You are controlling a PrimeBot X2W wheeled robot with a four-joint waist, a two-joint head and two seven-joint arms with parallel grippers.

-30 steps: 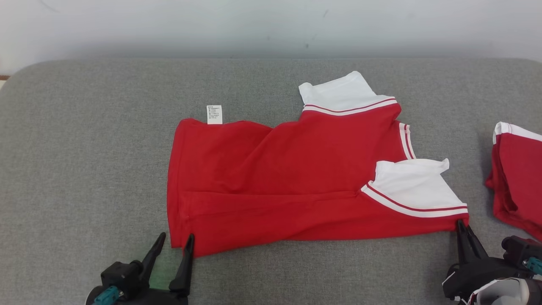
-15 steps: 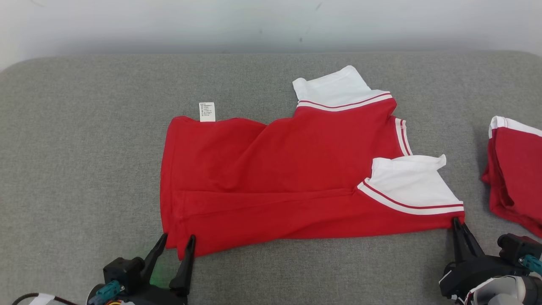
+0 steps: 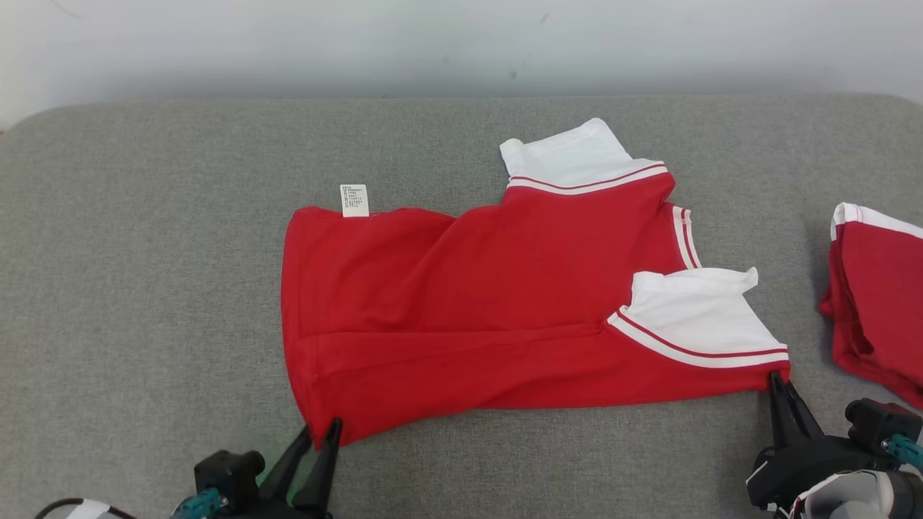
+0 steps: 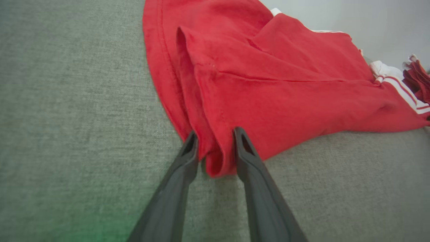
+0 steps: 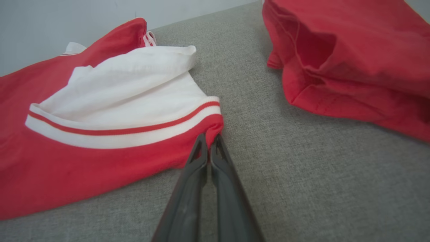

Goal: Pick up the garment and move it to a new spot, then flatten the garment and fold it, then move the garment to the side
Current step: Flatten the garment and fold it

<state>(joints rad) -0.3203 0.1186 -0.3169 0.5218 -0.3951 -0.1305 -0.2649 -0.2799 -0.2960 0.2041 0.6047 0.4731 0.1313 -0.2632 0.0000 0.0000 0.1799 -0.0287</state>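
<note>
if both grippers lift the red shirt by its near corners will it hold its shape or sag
Probably sags: the red shirt looks like thin cloth, already creased and folded over itself. Likely pinches easily: its corner puckers where the right gripper grips it.

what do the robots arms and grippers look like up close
The left gripper and right gripper each have two long, slim, dark grey jaws that taper to points, with a slot cut near each tip. Each sits on a blocky black body carrying a teal connector. The right forearm has a pale shell.
</note>
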